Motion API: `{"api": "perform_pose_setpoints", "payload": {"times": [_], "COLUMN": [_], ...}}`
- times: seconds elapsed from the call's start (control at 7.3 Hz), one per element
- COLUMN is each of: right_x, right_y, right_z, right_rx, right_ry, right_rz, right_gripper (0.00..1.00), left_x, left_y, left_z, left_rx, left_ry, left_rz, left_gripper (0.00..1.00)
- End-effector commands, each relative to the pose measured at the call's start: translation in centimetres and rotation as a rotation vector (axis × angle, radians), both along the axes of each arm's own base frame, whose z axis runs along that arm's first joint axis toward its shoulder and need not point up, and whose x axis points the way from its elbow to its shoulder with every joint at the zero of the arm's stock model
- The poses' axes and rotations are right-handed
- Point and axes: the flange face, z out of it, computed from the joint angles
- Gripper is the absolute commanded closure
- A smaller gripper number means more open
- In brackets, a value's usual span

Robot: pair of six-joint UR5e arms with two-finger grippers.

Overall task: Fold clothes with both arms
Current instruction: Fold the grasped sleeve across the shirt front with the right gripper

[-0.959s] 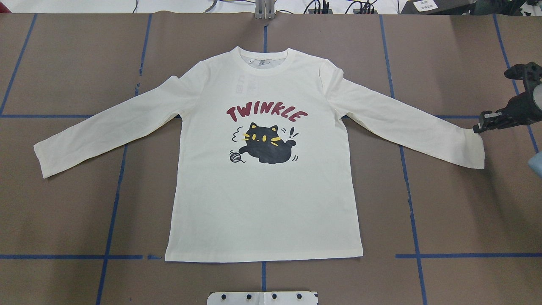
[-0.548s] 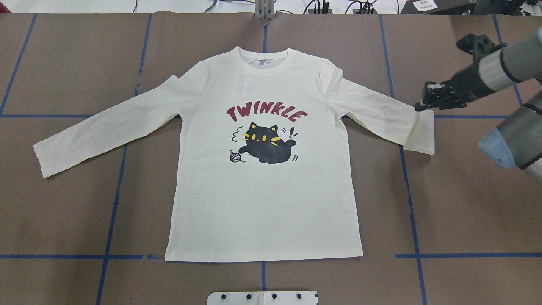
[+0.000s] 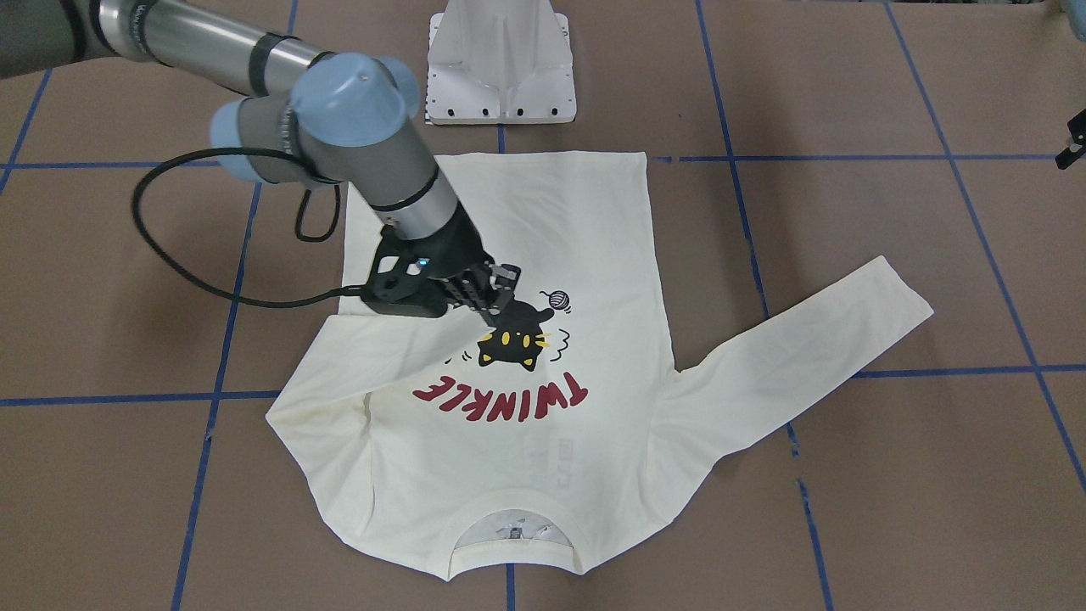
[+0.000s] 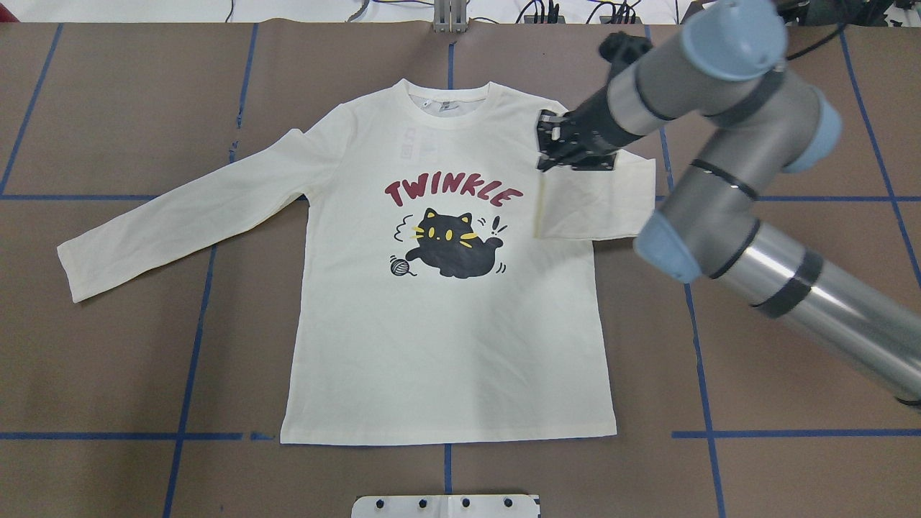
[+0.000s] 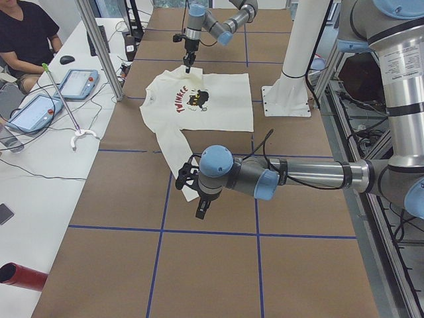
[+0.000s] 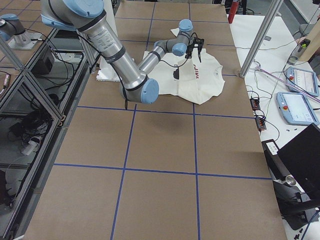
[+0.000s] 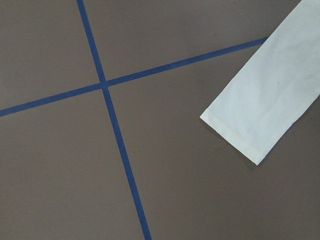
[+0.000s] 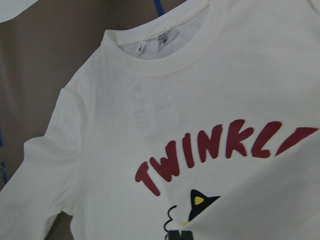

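the cream shirt (image 4: pixel 446 345) lies flat and print side up in the middle of the worktop (image 4: pixel 108 345), with its collar (image 4: pixel 468 116) toward the far edge and its hem toward the robot's edge. its left sleeve (image 4: pixel 180 219) is spread out flat toward the worktop's left edge. the right sleeve (image 4: pixel 593 205) is doubled back over itself toward the chest — its cuff end is lifted off the cloth and clamped between the jaws of the right gripper (image 4: pixel 550 147), which hangs above the right side of the chest, near the red lettering (image 4: pixel 453 193). the left gripper (image 5: pixel 201 211) hangs over bare brown paper near the left cuff (image 7: pixel 260 110), apart from it; i cannot tell whether its jaws are apart or together. blue tape lines (image 4: pixel 191 360) cross the worktop, and the white pedestal base (image 3: pixel 501 76) stands at the robot's edge, near the hem.
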Motion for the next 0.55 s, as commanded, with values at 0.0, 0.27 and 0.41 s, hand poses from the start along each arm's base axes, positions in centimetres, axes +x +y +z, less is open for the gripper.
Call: {"api": "perform_pose_setpoints", "payload": {"times": [0.0,0.27,0.41], "right_x": [-11.0,-15.6,-17.1], "right_y": [2.7,3.3,4.9], "right_z": [-7.2,-8.4,-9.5], "right_rx": [0.046,0.082,0.103], "right_ry": [0.043,0.037,0.041], "right_rz": [0.028,0.042,0.05], "right_gripper": [1.0,1.0,1.0], "left_x": [0.0,0.0,0.0], "left_y": [0.0,0.0,0.0], "left_z": [0.0,0.0,0.1], "left_rx": [-0.001,-0.002,-0.005], "left_ry": [0.001,0.001,0.001], "left_rz": [0.0,0.0,0.0], "left_gripper": [0.0,0.0,0.0]}}
